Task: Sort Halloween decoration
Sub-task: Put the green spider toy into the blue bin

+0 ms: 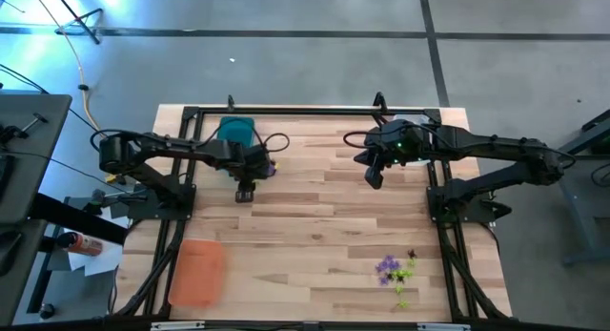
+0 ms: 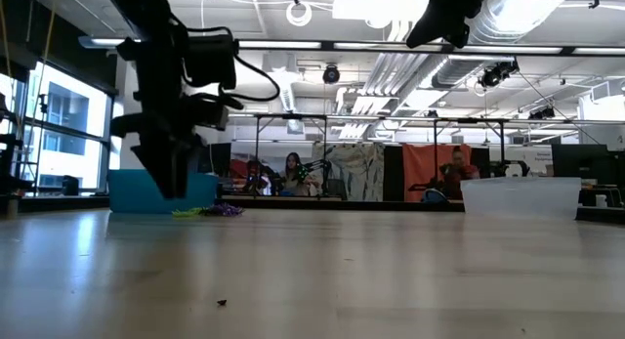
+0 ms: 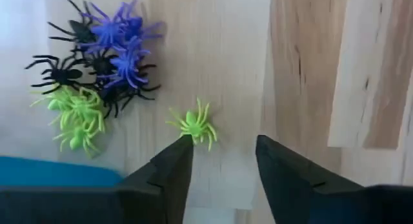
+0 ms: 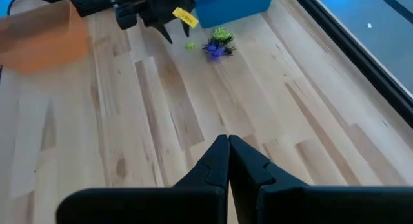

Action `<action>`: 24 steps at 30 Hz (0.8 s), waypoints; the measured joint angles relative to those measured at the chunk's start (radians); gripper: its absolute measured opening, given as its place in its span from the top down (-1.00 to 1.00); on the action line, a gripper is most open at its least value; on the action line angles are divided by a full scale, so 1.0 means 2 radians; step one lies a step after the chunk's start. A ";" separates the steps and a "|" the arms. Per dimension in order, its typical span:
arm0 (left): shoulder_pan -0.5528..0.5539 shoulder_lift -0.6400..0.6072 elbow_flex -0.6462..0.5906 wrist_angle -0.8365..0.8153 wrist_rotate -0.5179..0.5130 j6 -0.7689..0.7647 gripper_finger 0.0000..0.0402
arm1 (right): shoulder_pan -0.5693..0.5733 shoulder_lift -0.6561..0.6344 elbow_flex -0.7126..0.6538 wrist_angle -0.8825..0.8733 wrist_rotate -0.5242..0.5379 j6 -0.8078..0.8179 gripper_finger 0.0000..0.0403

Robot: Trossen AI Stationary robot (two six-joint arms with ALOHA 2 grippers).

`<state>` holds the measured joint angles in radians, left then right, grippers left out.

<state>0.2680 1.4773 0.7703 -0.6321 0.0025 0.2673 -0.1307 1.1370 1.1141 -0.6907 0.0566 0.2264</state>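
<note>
At far left in the high view, orange tray (image 1: 197, 272) on the table's near-left part, teal tray (image 1: 235, 132) at the far-left edge of the wooden table (image 1: 315, 226). Just right of the teal tray, left gripper (image 1: 247, 190) pointing down at the boards, fingers (image 3: 169, 169) parted with a bare gap between them, gripping nothing. Only a smudge of purple beside it from above; resolved by the left wrist view into a tangled pile of spiders (image 3: 97, 69), purple on top, black in the middle, lime green below, lying on the wood next to the teal tray's edge. Just apart from that pile, one lime green spider (image 3: 193, 124), legs splayed, flat on the wood, right at the tip of one finger. Seen from table height as a low green and purple heap (image 2: 207, 211) in front of the teal tray. Further right, right gripper (image 1: 374, 175) raised over the table's far-middle, fingers pressed together, empty. At near right, visible from above only, a second scatter of purple, green and dark spiders (image 1: 396, 271).
</note>
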 joint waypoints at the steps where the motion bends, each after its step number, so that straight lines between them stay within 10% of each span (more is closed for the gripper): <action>1: 0.000 0.000 -0.001 0.004 -0.007 0.006 0.16 | 0.000 0.000 0.000 0.000 0.000 0.000 1.00; 19: 0.006 0.052 0.000 0.039 -0.026 -0.003 0.17 | 0.000 0.000 0.000 0.000 0.007 -0.011 1.00; 24: 0.006 0.058 0.000 0.032 -0.014 -0.016 0.45 | 0.000 0.000 0.000 0.000 0.007 0.000 1.00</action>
<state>0.2801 1.5925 0.7704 -0.5690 -0.0265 0.2354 -0.1307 1.1372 1.1141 -0.6905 0.0698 0.2268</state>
